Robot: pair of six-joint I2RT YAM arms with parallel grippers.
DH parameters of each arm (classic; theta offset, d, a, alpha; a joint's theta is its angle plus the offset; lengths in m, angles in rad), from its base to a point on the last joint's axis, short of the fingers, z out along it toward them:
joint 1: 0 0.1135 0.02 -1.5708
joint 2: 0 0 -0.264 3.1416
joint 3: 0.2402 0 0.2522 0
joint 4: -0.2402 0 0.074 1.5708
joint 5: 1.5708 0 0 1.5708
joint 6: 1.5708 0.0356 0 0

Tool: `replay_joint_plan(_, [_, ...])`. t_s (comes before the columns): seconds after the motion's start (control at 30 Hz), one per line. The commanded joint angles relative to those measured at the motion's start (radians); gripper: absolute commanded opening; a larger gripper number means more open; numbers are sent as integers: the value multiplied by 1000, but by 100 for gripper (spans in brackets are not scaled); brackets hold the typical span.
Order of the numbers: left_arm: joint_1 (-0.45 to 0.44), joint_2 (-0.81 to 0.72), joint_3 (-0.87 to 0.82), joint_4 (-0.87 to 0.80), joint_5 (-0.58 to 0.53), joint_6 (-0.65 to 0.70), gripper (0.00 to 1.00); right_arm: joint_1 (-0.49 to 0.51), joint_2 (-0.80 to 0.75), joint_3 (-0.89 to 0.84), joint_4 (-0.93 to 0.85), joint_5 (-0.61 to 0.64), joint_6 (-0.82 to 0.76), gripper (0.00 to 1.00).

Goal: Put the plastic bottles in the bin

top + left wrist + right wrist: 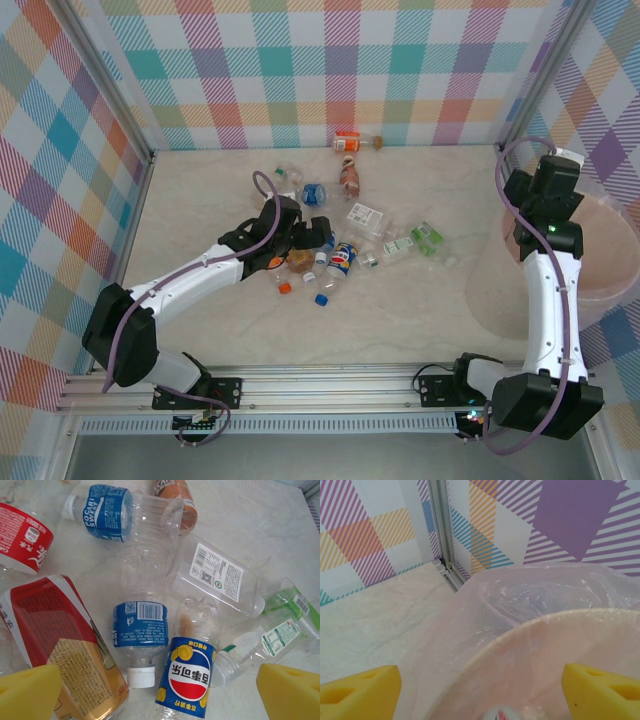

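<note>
The bottles (345, 235) are thin clear plastic, several crushed flat, with glossy printed sleeves and small ribbed caps. They lie on their sides in a loose heap on the pale, marble-patterned table (420, 330). There look to be about a dozen, but they overlap too much for an exact count. One orange-labelled bottle (357, 142) lies apart by the far wall.

The single bin (612, 262) is a round, pinkish, see-through tub lined with crinkled clear film (530, 590). It stands at the table's right edge, well apart from the heap.

The left gripper (320, 233) hovers over the heap with its two yellow foam pads (27, 692) spread wide and nothing between them. Under the gap a blue-labelled bottle with a white cap (140, 640) touches a Pepsi bottle (187, 680).

The right gripper (550, 178) hangs above the bin's rim, its pads (602, 690) wide apart and empty
</note>
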Motion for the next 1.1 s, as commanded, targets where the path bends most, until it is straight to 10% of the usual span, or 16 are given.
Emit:
replay_joint_plan(0.0, [6, -30, -9, -25, -51, -29, 100, -3, -33, 16, -29, 2, 35, 87])
replay_joint_plan(0.2, [7, -73, -41, -71, -138, -81, 100, -3, -71, 63, -95, -95, 92, 93])
replay_joint_plan(0.43, [30, -158, -119, -127, -246, -179, 100, 22, -91, 118, -101, -602, 166, 100])
replay_joint_plan(0.6, [61, -213, -175, -117, -265, -228, 100, 137, -62, 125, -79, -728, 162, 100])
replay_joint_plan(1.07, [99, -266, -236, -128, -265, -298, 100, 424, 256, 155, -329, -312, 43, 99])
